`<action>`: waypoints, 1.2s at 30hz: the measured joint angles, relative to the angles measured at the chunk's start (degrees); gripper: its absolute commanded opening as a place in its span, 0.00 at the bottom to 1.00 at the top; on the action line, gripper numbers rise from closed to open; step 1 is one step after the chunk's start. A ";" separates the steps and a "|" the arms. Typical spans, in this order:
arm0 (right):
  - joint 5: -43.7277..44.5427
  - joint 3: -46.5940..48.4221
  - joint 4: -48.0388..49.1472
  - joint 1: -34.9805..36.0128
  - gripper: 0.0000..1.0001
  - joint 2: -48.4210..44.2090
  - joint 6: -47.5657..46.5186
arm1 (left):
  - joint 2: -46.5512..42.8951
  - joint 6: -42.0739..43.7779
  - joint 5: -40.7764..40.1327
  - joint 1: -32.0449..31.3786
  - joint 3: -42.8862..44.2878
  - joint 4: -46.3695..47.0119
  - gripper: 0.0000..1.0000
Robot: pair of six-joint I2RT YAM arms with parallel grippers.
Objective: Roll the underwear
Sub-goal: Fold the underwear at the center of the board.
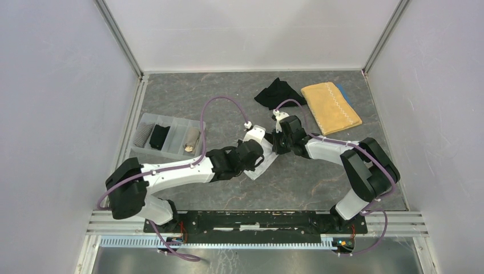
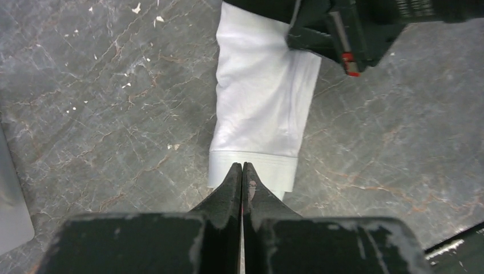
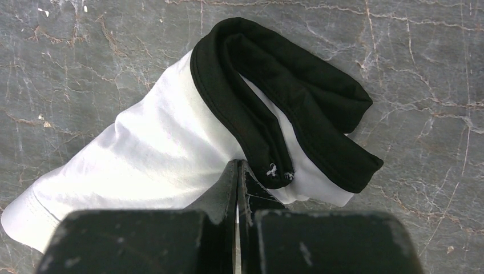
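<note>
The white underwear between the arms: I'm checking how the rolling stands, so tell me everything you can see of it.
The white underwear is soft cloth, folded into a long narrow strip lying on the grey marbled table, not yet rolled. One end has a stitched white hem, with the shut left tool above it; the other carries a black band, beside the shut right tool. Whether the right one pinches cloth is unclear.

Overhead view, close wrist views (sharing white underwear (image 2: 259, 97))
</note>
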 measured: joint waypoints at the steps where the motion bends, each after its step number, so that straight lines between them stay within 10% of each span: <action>1: 0.00 0.00 0.00 0.00 0.00 0.00 -0.07 | 0.39 0.00 0.83 0.92 -0.70 0.63 0.02; 36: -1.99 0.68 -0.94 0.07 0.07 -1.36 -2.10 | 8.44 -1.86 5.88 3.19 -13.57 19.19 0.02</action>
